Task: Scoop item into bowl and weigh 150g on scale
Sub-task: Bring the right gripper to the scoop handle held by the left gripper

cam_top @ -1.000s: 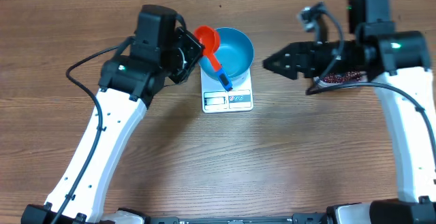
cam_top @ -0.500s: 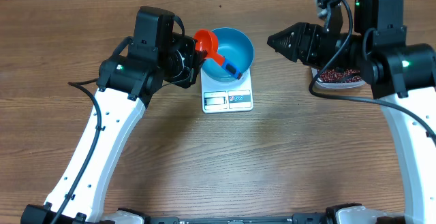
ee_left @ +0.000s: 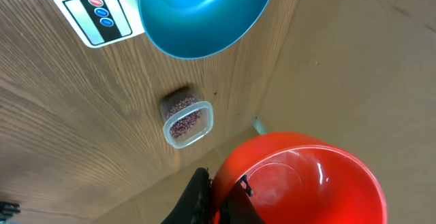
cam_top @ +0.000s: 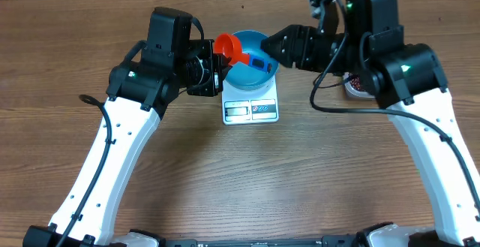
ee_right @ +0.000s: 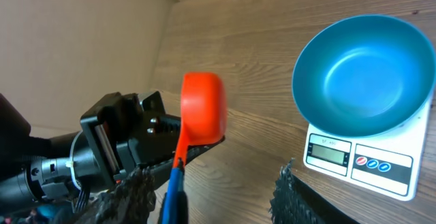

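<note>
The beans (ee_left: 185, 123) lay in a clear tub (ee_left: 206, 112) on the counter (cam_top: 300, 172), off to one side of the scale (cam_top: 251, 110). Loose, hard and apt to roll, they needed the scoop (cam_top: 229, 48), probably light and stiff, best taken by its handle. The left end effector (cam_top: 218, 59) was clenched on the scoop near its cup. The right end effector (cam_top: 276, 50) stood released by the handle tip. The blue bowl (ee_right: 368, 81) on the scale was empty.

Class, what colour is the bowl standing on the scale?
The bowl is plain bright blue; the right wrist view shows it best.
</note>
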You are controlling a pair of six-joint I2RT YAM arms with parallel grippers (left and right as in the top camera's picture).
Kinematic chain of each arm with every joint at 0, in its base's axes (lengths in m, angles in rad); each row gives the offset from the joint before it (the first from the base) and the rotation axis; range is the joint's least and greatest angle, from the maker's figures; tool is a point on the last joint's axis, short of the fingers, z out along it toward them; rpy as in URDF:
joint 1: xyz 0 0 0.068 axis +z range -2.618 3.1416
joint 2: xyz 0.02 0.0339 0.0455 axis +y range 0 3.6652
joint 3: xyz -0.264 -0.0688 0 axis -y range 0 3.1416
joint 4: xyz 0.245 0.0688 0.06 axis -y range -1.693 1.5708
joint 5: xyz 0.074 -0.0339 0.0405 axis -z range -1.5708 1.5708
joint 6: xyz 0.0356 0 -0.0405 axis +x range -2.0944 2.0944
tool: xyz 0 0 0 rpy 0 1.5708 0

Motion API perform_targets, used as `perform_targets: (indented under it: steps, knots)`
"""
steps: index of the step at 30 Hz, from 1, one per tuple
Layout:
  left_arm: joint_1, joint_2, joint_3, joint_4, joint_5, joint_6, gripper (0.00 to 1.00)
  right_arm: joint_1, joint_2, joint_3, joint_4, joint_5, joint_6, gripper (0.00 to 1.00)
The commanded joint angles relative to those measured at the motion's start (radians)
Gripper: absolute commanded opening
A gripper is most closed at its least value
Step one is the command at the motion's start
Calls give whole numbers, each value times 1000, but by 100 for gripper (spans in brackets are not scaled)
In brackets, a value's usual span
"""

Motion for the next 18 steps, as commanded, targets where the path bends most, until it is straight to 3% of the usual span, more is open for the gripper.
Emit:
perform_targets:
  steps: [1, 6, 14, 18]
  knots:
    - [4, -7, 10, 5, 18, -42, 4, 48, 2, 6, 9, 72, 9, 57]
    - [4, -7, 10, 5, 18, -43, 4, 82, 19, 6, 3, 82, 9, 50]
    - [4, -7, 10, 5, 18, -43, 4, 89, 48, 6, 13, 47, 9, 31]
    - [4, -7, 10, 5, 18, -43, 4, 97, 48, 6, 20, 40, 9, 27]
